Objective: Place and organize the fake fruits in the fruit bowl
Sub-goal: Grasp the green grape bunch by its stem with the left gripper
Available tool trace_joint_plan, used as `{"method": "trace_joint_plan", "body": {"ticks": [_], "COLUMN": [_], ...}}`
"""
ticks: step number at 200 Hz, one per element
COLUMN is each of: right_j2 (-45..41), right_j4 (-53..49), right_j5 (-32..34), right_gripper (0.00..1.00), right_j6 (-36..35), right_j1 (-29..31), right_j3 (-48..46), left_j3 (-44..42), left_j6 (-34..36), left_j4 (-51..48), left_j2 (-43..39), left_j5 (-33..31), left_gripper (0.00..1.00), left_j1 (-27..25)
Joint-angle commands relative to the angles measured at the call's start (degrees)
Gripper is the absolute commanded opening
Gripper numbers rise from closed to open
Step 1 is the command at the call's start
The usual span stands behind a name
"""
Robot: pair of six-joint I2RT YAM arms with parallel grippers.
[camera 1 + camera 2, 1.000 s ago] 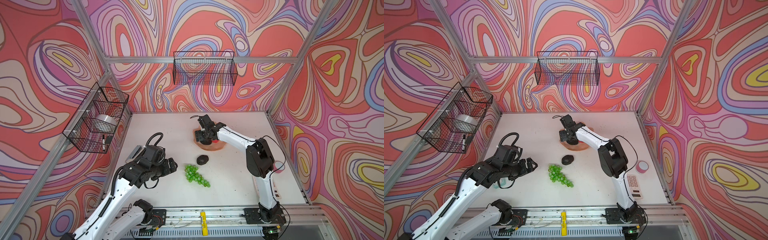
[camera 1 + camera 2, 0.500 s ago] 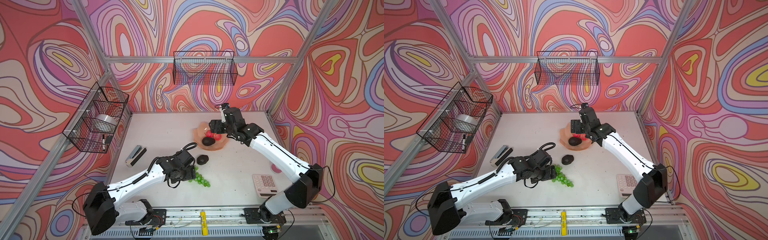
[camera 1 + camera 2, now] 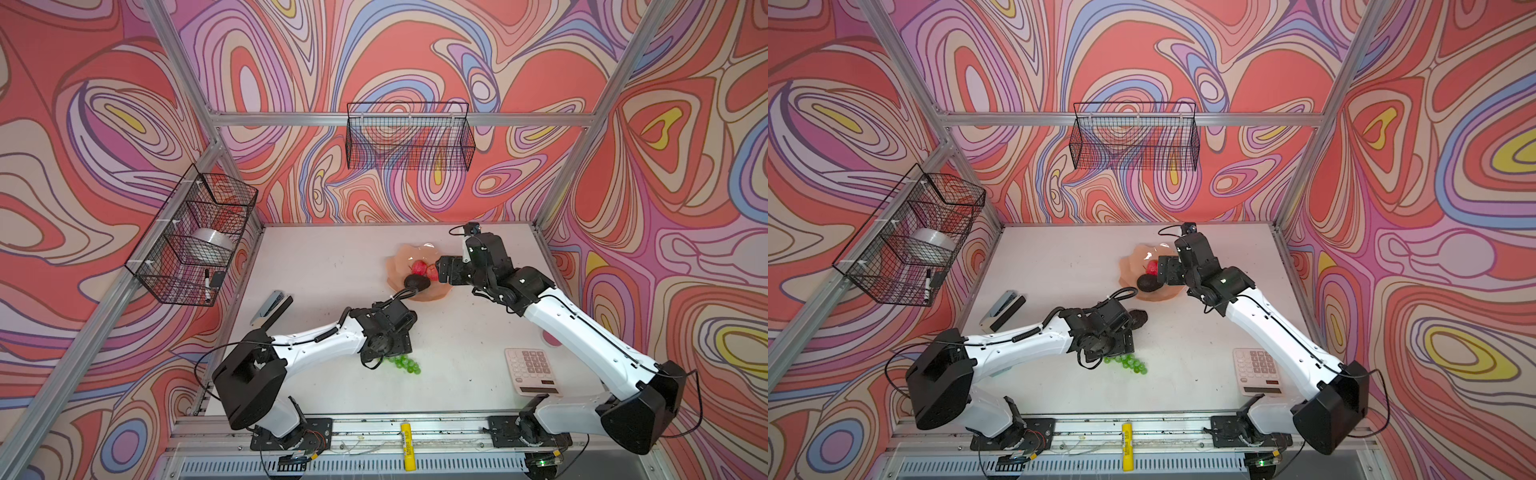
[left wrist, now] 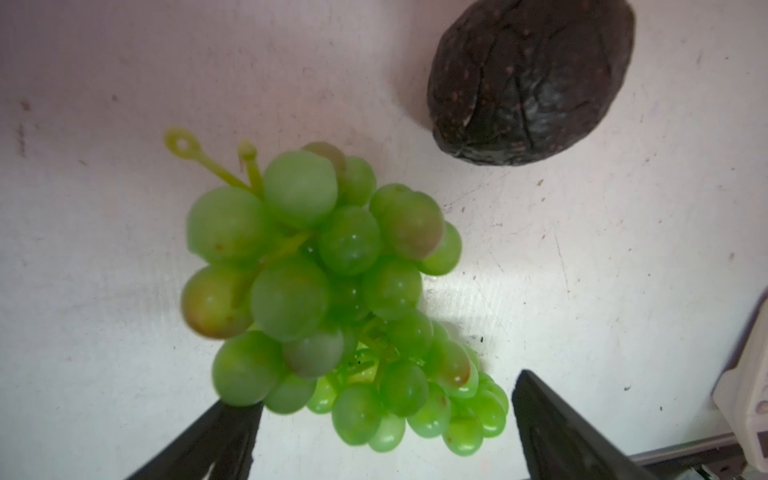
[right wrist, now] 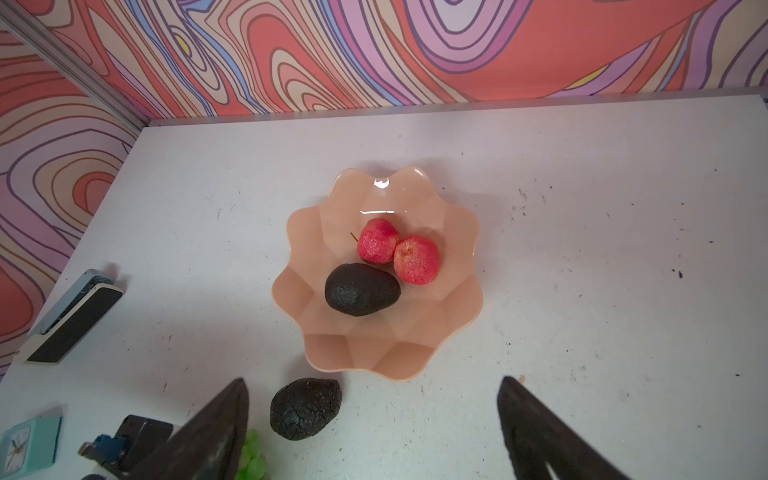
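The peach fruit bowl (image 3: 400, 254) (image 5: 374, 345) holds two red apples (image 5: 377, 241) (image 5: 416, 259) and a dark avocado (image 5: 361, 289) (image 3: 417, 282). A second avocado (image 5: 305, 408) (image 4: 532, 79) (image 3: 1139, 318) lies on the table just in front of the bowl. Beside it is the bunch of green grapes (image 4: 332, 291) (image 3: 403, 363). My left gripper (image 4: 382, 395) (image 3: 1104, 340) points down over the grapes, open, with a finger on either side of the bunch's narrow end. My right gripper (image 5: 372, 381) (image 3: 446, 270) hovers at the bowl's right side, open and empty.
A stapler (image 3: 270, 307) lies at the left of the table and a calculator (image 3: 534, 370) at the front right. A pink tape roll (image 3: 550, 338) shows behind my right arm. Wire baskets hang on the back wall (image 3: 409, 137) and the left wall (image 3: 195, 237).
My right gripper has let go of an avocado in the bowl, opened, and drawn back to the right. My left gripper has swung in from the left to over the grapes.
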Motion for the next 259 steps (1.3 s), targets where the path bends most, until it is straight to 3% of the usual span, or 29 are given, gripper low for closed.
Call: {"method": "trace_joint_plan", "body": {"ticks": [1, 47, 75, 101, 122, 178, 217, 259], "right_j2": [-0.2, 0.2, 0.5, 0.4, 0.4, 1.5, 2.2, 1.6], "right_j4": [-0.2, 0.8, 1.0, 0.8, 0.8, 2.1, 2.6, 2.4], "right_j5": [0.5, -0.8, -1.2, -1.6, -1.8, -2.9, -3.6, -3.5], "right_gripper": [0.97, 0.97, 0.96, 0.96, 0.96, 0.96, 0.95, 0.95], "right_j6": [-0.1, -0.1, 0.0, 0.0, 0.2, 0.4, 0.6, 0.7], "right_j1": [-0.4, -0.5, -0.4, -0.5, -0.5, -0.6, -0.5, -0.5], "right_j3": [-0.1, 0.0, 0.0, -0.1, -0.2, 0.2, 0.9, 1.1], "left_j3": [0.3, -2.3, -2.5, -3.9, -5.0, -8.6, -0.8, 12.0], "left_j6": [-2.7, -2.7, -1.6, -0.9, 0.2, 6.7, 13.8, 21.3], "left_j4": [-1.0, -1.3, -1.6, -0.6, -1.0, -2.2, -6.7, -12.0], "left_j2": [1.6, 1.9, 2.9, 2.3, 0.0, -15.3, -22.0, -17.9], "left_j5": [-2.5, -3.3, -4.5, -4.2, -4.8, -6.7, -6.2, -6.2], "left_gripper": [0.92, 0.84, 0.72, 0.53, 0.37, 0.2, 0.14, 0.11], "left_j1": [-0.1, -0.1, 0.5, 1.8, 2.4, 7.0, 9.3, 10.0]}}
